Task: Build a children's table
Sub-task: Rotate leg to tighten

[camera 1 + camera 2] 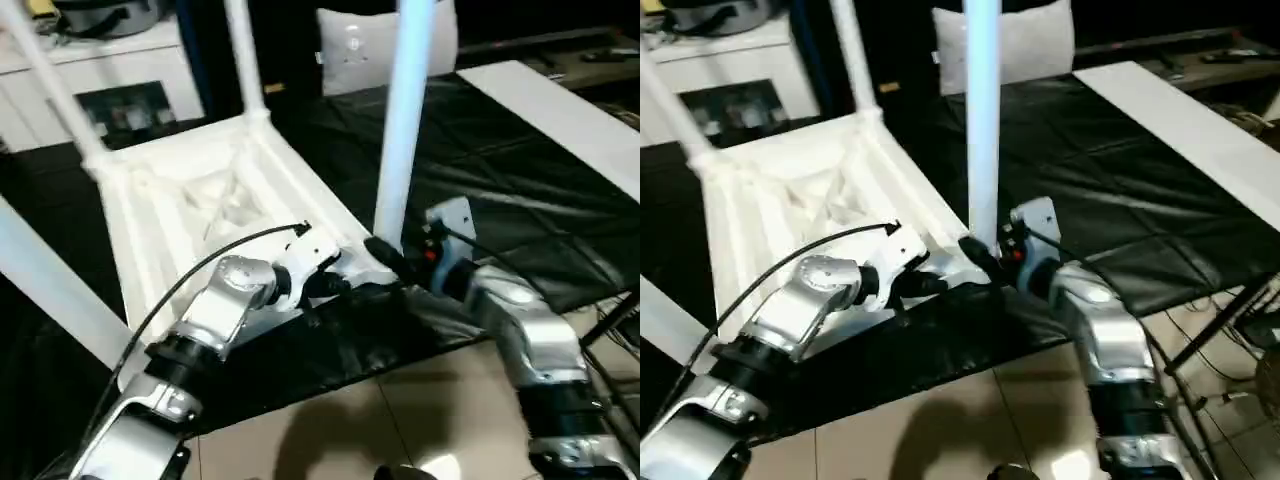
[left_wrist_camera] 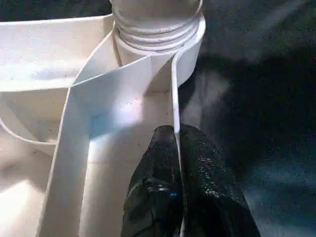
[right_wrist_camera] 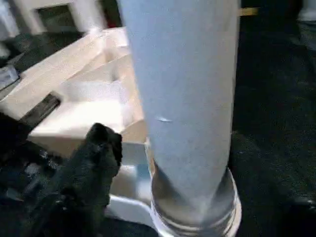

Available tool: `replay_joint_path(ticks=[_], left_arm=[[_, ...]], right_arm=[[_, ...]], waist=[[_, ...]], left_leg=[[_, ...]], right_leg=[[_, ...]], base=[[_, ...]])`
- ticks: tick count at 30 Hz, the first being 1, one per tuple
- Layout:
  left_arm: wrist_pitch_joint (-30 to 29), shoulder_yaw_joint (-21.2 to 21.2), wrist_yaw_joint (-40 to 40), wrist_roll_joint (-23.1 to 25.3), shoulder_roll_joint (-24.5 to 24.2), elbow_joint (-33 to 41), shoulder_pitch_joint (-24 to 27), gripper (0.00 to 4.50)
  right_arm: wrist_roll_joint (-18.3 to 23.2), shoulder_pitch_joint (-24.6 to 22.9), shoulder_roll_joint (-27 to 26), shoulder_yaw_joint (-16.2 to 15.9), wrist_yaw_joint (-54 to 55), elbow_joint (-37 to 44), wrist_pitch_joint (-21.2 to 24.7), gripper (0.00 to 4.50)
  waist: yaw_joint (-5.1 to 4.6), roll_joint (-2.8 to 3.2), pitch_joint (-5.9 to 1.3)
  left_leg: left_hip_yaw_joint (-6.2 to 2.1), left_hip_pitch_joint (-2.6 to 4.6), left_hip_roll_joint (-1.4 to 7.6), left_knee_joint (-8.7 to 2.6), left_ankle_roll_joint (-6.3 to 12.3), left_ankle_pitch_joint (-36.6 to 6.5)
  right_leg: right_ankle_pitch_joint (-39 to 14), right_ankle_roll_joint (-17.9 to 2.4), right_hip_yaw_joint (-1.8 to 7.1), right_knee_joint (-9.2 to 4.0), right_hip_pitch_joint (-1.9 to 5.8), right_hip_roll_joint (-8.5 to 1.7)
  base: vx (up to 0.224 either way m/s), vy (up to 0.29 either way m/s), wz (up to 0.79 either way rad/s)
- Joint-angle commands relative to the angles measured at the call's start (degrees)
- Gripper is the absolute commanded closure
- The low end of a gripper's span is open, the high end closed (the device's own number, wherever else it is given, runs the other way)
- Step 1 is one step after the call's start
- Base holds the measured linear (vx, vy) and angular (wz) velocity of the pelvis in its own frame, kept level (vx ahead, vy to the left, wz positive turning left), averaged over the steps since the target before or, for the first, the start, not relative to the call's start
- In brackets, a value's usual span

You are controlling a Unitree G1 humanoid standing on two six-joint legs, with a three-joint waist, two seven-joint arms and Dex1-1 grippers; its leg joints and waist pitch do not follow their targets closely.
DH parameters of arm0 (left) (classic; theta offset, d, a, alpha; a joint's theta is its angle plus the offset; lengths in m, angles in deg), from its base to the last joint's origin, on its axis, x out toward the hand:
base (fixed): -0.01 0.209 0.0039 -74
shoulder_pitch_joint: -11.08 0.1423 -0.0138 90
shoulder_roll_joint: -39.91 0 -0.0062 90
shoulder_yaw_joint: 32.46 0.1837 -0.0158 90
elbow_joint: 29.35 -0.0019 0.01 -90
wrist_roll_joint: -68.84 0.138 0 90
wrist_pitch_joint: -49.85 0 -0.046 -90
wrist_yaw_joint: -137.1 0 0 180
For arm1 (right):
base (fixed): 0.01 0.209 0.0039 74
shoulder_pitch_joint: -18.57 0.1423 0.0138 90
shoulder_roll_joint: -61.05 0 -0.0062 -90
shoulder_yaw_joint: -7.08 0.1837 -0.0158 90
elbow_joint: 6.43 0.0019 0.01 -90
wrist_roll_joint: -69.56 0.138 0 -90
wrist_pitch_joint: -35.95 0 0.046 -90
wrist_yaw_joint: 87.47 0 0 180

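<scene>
A: While the top lies upside down on the black mat, which step is this?

B: Seating the near right leg; three others already stand in their sockets.

A: The hands?

B: The left hand pinches the top's rim, clenched. The right hand sits at the leg's base; I cannot tell its grip. Next, I'd judge, check the leg is seated.

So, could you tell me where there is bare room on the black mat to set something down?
The black mat lies bare between the near leg and the white board at its far side. It is crowded at the near socket, where the left gripper pinches the tabletop's rim and the right gripper sits beside the leg.
</scene>
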Motion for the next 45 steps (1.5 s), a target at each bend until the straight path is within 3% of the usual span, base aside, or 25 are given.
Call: replay_joint_path(ticks=[1,2,4,5,6,9,10,11,13,16,17,18,26,35,36,41,45], left_arm=[[4.3,1.6,4.2,0.0,-1.1,0.0,0.6,4.5],[5.6,2.0,6.2,-0.3,-2.0,0.2,1.0,4.5],[8.0,2.9,10.0,-0.8,-3.5,0.2,1.3,4.5],[10.3,4.1,14.2,-1.0,-5.4,0.2,1.5,4.5],[11.2,4.6,15.9,-1.0,-6.2,0.2,1.5,4.5],[12.8,6.7,21.2,-1.3,-8.4,0.9,1.7,4.5],[14.8,7.9,23.1,-0.7,-9.3,0.3,1.4,4.5],[14.8,7.9,23.1,-0.7,-9.3,0.3,1.4,4.5],[17.2,9.3,25.8,-0.2,-10.4,-0.3,0.8,4.5],[18.6,9.6,27.8,-0.3,-10.5,-0.8,0.3,4.5],[19.3,10.2,29.3,-0.3,-10.7,-0.4,0.1,4.5],[19.5,10.5,29.8,-0.3,-10.8,-0.2,0.2,4.5],[22.7,12.2,30.4,0.7,-10.0,-1.1,-0.1,4.5],[23.4,11.9,30.2,0.7,-10.0,-2.1,0.0,4.5],[22.8,11.5,30.2,0.4,-9.9,-2.1,0.2,4.5],[15.0,9.0,26.8,-1.4,-8.7,0.6,1.0,4.5],[8.0,5.3,18.9,-2.5,-5.2,1.5,0.7,4.5]], right_arm=[[3.0,-0.7,2.5,0.1,-6.5,2.2,-0.9,0.6],[4.8,-1.3,4.9,0.7,-10.0,3.3,-0.4,0.6],[6.4,-1.8,8.0,0.9,-15.0,3.9,-0.4,0.3],[6.4,-2.0,11.5,0.4,-19.7,3.3,-1.7,0.22],[6.0,-1.9,12.9,0.1,-21.5,2.7,-2.5,0.22],[5.8,-1.9,16.3,-1.5,-28.1,0.9,-3.9,0.22],[5.9,-1.9,17.8,-2.5,-32.0,0.0,-4.9,0.22],[5.9,-1.9,17.8,-2.5,-32.0,0.0,-4.9,0.22],[6.4,-1.4,19.2,-4.1,-36.3,-0.8,-5.6,0.38],[7.0,-0.1,19.3,-5.5,-39.0,-2.0,-5.7,0.62],[6.9,0.8,19.1,-6.5,-40.2,-2.9,-6.2,0.62],[6.8,1.1,18.9,-6.9,-40.7,-3.2,-6.4,0.83],[5.7,3.7,15.9,-10.3,-43.9,-6.2,-8.9,1.47],[7.6,3.5,16.3,-11.9,-48.1,-6.7,-6.3,2.12],[8.0,3.3,16.3,-11.8,-48.2,-6.2,-5.6,2.32],[8.5,2.4,14.0,-9.9,-41.5,-3.8,-2.4,2.48],[6.4,3.5,7.6,-7.0,-25.6,-2.4,1.7,2.49]], waist=[[0.58,-0.69,-4.16],[0.91,-1.16,-4.16],[1.75,-0.72,-4.08],[1.98,-0.13,-4.14],[2.34,-0.53,-4.05],[2.94,-0.52,-3.82],[3.26,-0.92,-3.92],[3.45,-0.71,-3.89],[3.95,-1.09,-3.94],[4.71,-0.99,-4.01],[4.83,-1.31,-4.01],[5.03,-1.23,-4.06],[5.7,-1.08,-4.18],[6.04,-1.0,-4.26],[6.04,-1.04,-4.26],[6.01,-0.99,-4.23],[4.83,-0.96,-3.54]], left_leg=[[-0.5,-0.57,2.55,-3.61,8.91,-1.4],[-0.43,-0.45,2.71,-3.67,8.76,-2.6],[-0.52,-0.22,3.01,-3.86,8.34,-3.4],[-0.56,-0.09,3.04,-3.82,8.07,-3.5],[-0.51,-0.11,3.15,-3.92,7.79,-4.2],[-0.27,0.07,3.03,-4.11,6.43,-6.2],[-0.28,0.03,3.01,-4.18,6.4,-7.0],[-0.29,0.13,3.11,-4.18,6.37,-7.2],[-0.2,0.22,3.32,-4.15,6.48,-6.2],[-0.19,0.28,3.3,-4.15,6.49,-5.5],[-0.12,0.34,3.43,-4.19,6.31,-5.4],[-0.19,0.34,3.47,-4.22,6.2,-5.1],[-0.14,0.42,3.55,-4.19,5.54,-4.6],[-0.18,0.34,3.59,-4.19,5.46,-4.0],[-0.13,0.38,3.56,-4.18,5.41,-4.2],[-0.14,0.28,3.59,-4.23,4.94,-3.9],[-0.03,0.55,2.81,-4.56,2.24,-7.9]], right_leg=[[-12.3,-9.5,3.42,-3.64,4.71,-3.35],[-14.1,-8.8,3.52,-3.85,4.71,-3.37],[-15.4,-8.6,3.63,-3.74,4.49,-3.45],[-15.4,-8.5,3.68,-3.66,4.43,-3.43],[-15.0,-8.6,3.81,-3.58,4.39,-3.4],[-17.6,-8.7,3.79,-3.94,4.38,-3.56],[-18.6,-8.4,3.71,-4.01,4.52,-3.54],[-18.9,-8.5,3.77,-3.93,4.42,-3.56],[-18.1,-8.7,3.97,-3.86,4.27,-3.58],[-18.4,-8.8,3.93,-3.69,4.24,-3.67],[-18.4,-8.8,4.01,-3.75,4.17,-3.64],[-18.3,-8.9,4.02,-3.58,4.19,-3.67],[-17.4,-9.2,4.13,-3.41,4.08,-3.71],[-16.9,-9.1,4.15,-3.28,4.14,-3.69],[-16.9,-9.1,4.15,-3.32,4.13,-3.69],[-16.6,-9.2,4.16,-3.23,4.23,-3.73],[-26.7,-5.6,3.68,-4.71,4.14,-3.54]], base=[[0.0,0.0,0.0],[0.0,0.0,0.0],[0.0,0.0,0.0],[0.0,0.0,0.0],[0.0,0.0,0.0],[0.0,0.0,0.0],[0.0,0.0,0.0],[0.0,0.0,0.0],[0.0,0.0,0.0],[0.0,0.0,0.0],[0.0,0.0,0.0],[0.0,0.0,0.0],[0.0,0.0,0.0],[0.0,0.0,0.0],[0.0,0.0,0.0],[0.0,0.0,0.0],[0.0,0.0,0.0]])
